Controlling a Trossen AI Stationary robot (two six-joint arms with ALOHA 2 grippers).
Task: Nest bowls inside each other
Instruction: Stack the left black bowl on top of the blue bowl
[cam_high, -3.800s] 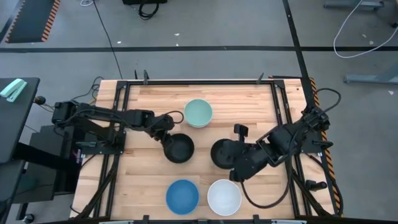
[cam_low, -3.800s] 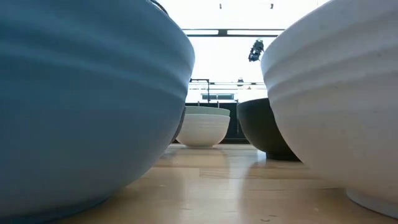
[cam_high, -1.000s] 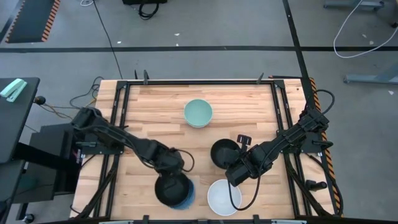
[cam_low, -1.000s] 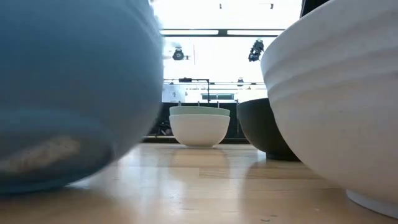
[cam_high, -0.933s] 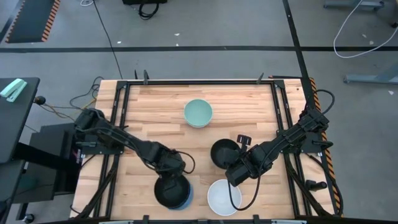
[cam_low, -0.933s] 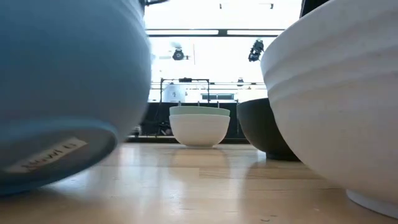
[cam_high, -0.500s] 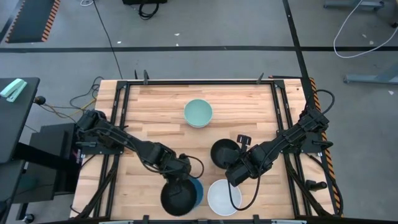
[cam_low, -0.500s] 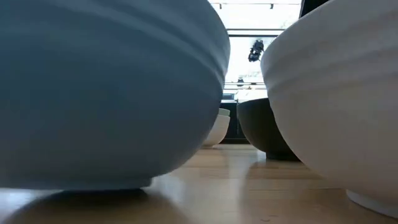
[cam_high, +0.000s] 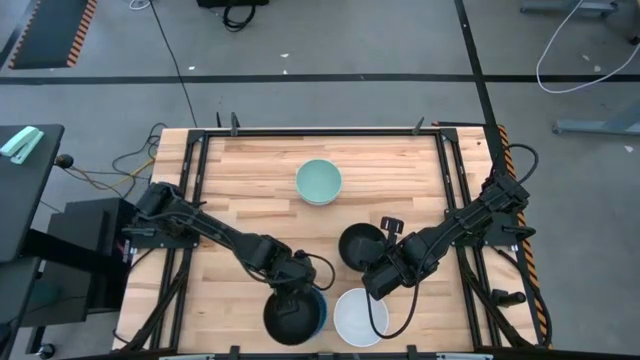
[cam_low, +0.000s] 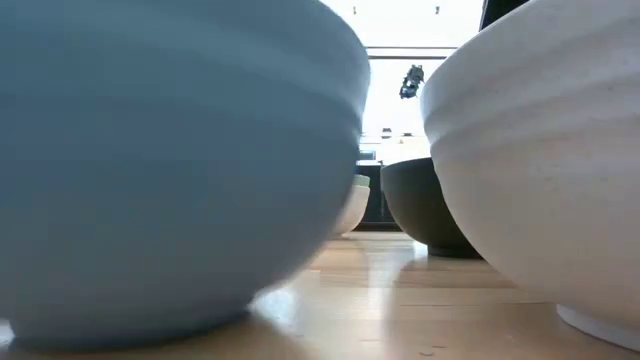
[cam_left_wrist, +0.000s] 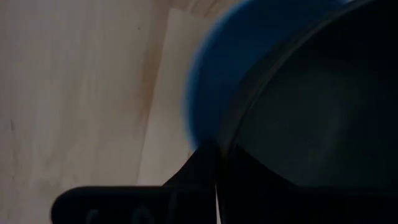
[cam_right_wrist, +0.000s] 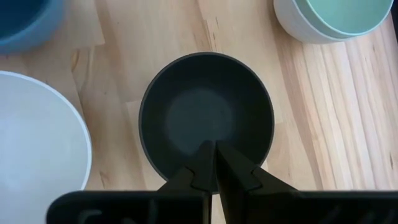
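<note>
I see the left gripper (cam_high: 294, 288) closed on the rim of a black bowl (cam_high: 290, 318), inside the blue bowl (cam_high: 317, 304) at the near edge. The right gripper (cam_right_wrist: 214, 163) hovers above the other black bowl (cam_right_wrist: 206, 116), centre-right.

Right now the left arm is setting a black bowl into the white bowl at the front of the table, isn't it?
Not quite: the black bowl held by the left gripper is going into the blue bowl, as the high view shows. The white bowl beside it sits empty.
</note>
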